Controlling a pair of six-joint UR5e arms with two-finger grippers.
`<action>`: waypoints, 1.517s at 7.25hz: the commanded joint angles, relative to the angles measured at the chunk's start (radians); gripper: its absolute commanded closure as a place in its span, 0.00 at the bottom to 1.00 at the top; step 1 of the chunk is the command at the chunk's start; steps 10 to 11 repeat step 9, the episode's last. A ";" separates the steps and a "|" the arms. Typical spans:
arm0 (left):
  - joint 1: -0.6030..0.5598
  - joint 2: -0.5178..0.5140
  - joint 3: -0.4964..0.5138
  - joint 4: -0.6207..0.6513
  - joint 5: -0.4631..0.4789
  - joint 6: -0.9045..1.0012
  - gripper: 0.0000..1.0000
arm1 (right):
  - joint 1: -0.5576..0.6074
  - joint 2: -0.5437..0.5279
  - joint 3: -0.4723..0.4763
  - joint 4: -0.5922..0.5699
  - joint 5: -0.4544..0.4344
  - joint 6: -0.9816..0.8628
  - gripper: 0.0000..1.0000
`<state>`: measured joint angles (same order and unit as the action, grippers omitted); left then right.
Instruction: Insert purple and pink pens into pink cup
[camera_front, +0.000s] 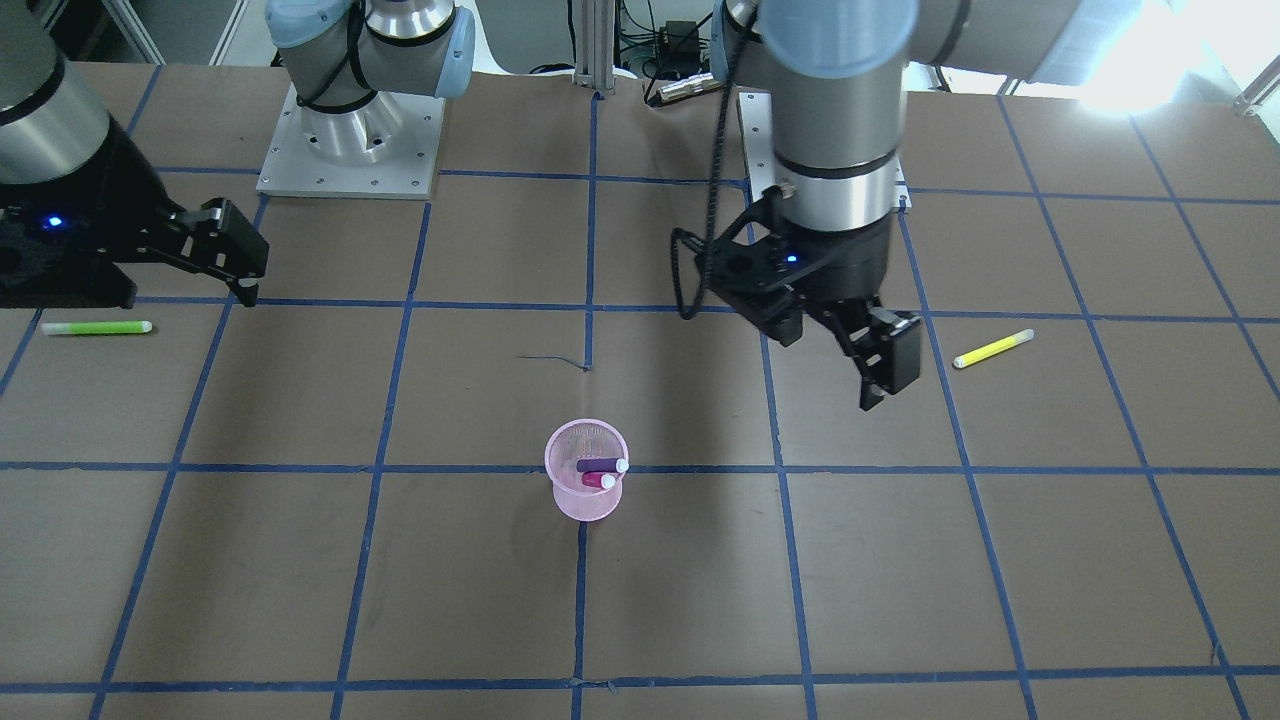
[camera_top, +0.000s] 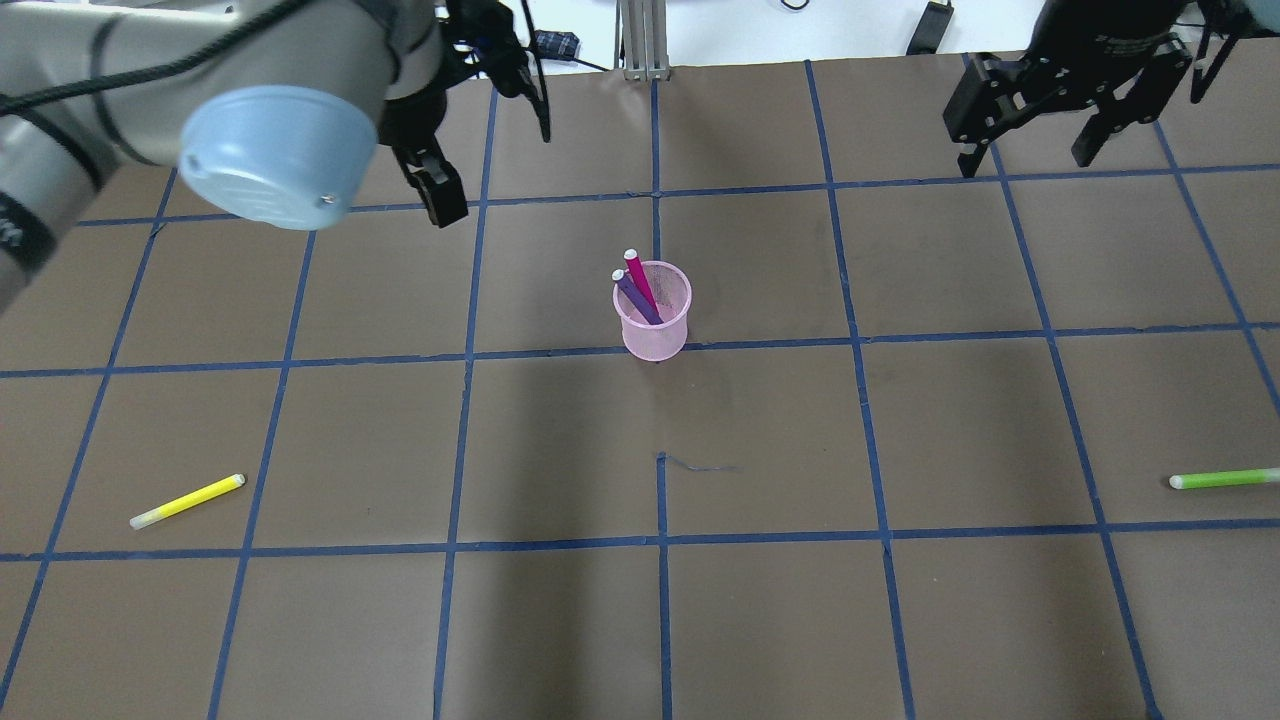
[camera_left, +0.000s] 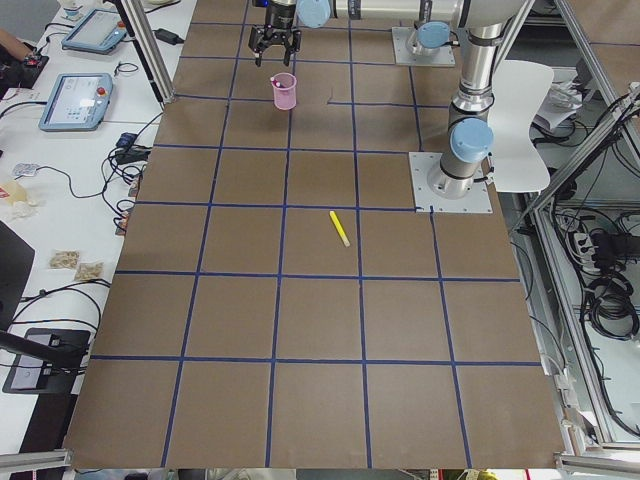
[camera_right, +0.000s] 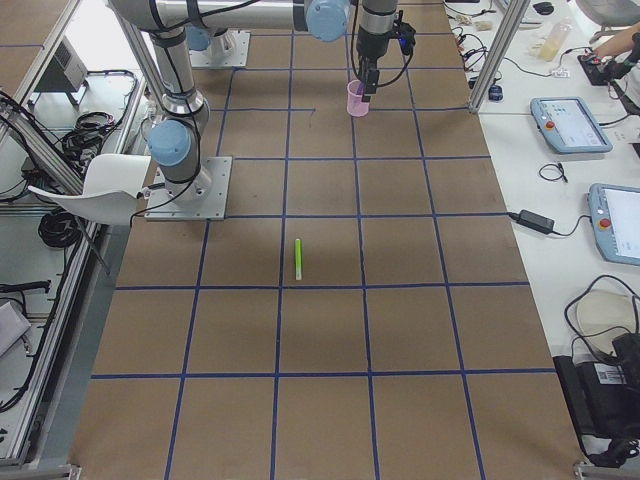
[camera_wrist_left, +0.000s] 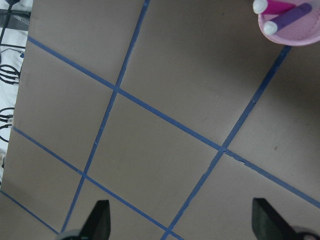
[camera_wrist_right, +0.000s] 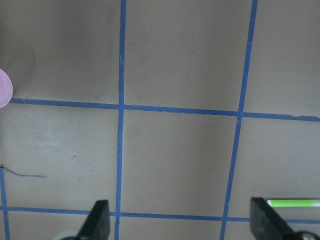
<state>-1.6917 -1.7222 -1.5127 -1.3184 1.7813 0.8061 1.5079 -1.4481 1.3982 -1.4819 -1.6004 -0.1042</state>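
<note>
The pink mesh cup (camera_front: 587, 490) stands upright near the table's middle; it also shows in the overhead view (camera_top: 655, 325). The purple pen (camera_front: 600, 465) and the pink pen (camera_front: 597, 481) stand inside it and lean on its rim, white caps up. In the overhead view the purple pen (camera_top: 637, 298) lies beside the pink pen (camera_top: 640, 278). My left gripper (camera_front: 850, 355) hangs open and empty, off to the cup's side and apart from it. My right gripper (camera_front: 235, 255) is open and empty, far from the cup. The left wrist view shows the cup (camera_wrist_left: 290, 32) at its top right corner.
A yellow pen (camera_front: 992, 348) lies flat on the table beyond my left gripper. A green pen (camera_front: 97, 327) lies flat below my right gripper and shows in the right wrist view (camera_wrist_right: 292, 203). Blue tape lines grid the brown tabletop. The right arm's base plate (camera_front: 350, 150) sits at the robot's side.
</note>
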 joint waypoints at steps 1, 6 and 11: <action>0.127 0.064 -0.030 -0.074 -0.141 -0.319 0.00 | 0.115 -0.001 0.004 -0.014 0.008 0.131 0.00; 0.118 0.125 -0.096 -0.079 -0.246 -0.752 0.00 | 0.113 -0.005 0.019 -0.015 0.014 0.139 0.00; 0.118 0.125 -0.096 -0.079 -0.247 -0.746 0.00 | 0.113 -0.005 0.007 -0.052 0.013 0.130 0.00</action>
